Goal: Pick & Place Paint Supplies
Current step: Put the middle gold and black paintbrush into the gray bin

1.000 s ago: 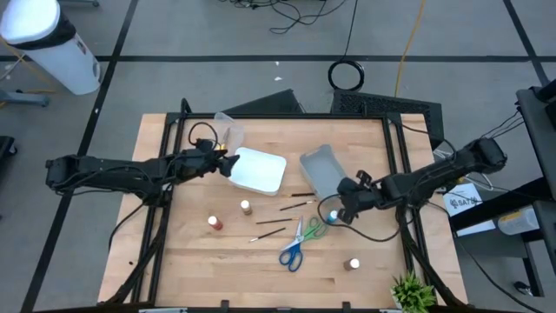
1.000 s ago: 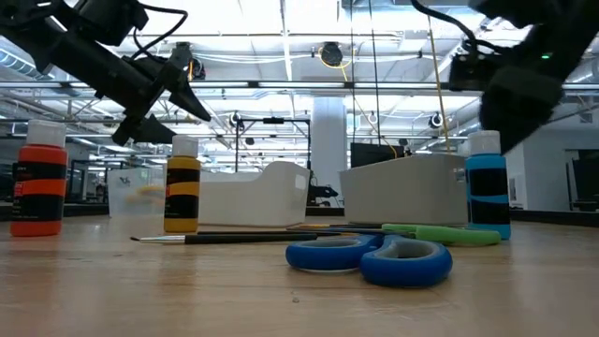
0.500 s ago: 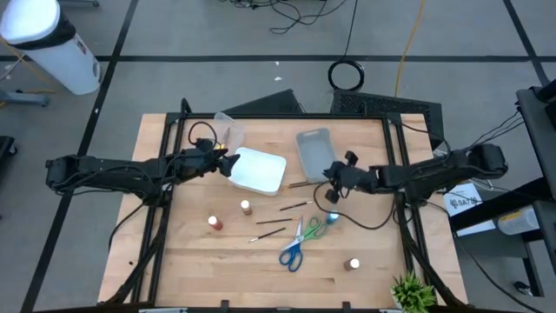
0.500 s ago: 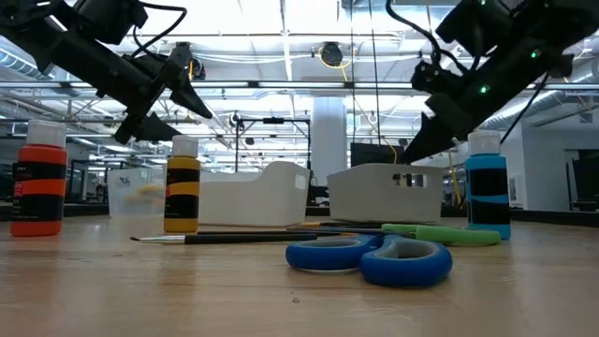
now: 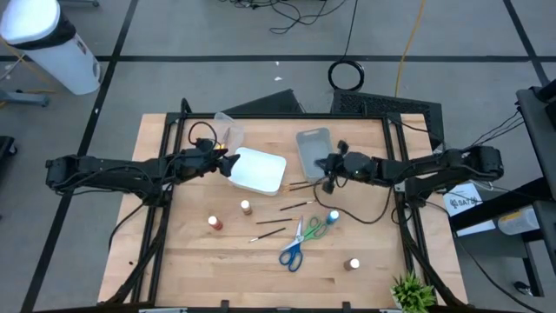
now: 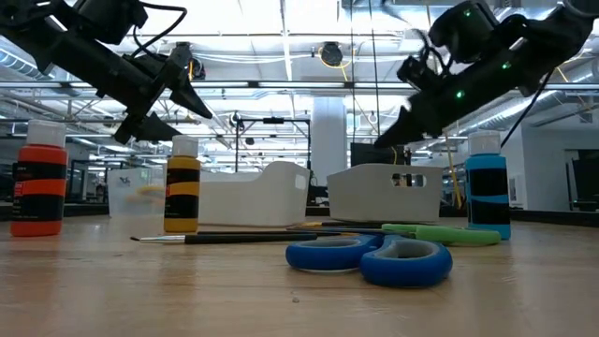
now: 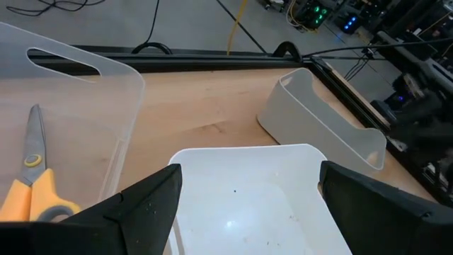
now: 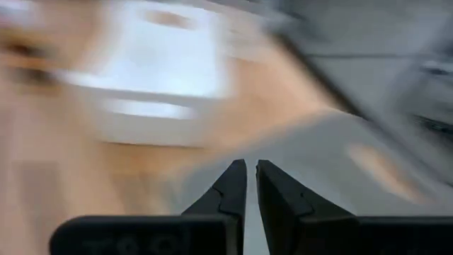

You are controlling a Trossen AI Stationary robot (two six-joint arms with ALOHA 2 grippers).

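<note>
Standing near the shut right end effector (image 5: 325, 167): white-capped blue bottle (image 5: 334, 216).

We note a grey floor (image 5: 217, 35) crossed by dark lines, with black cables (image 5: 295, 13) at top centre. A white cylindrical bin (image 5: 48, 43) stands upper left; ceiling light strips (image 6: 281, 37) run overhead in the low view.

Overhead, table-level and two wrist views
</note>
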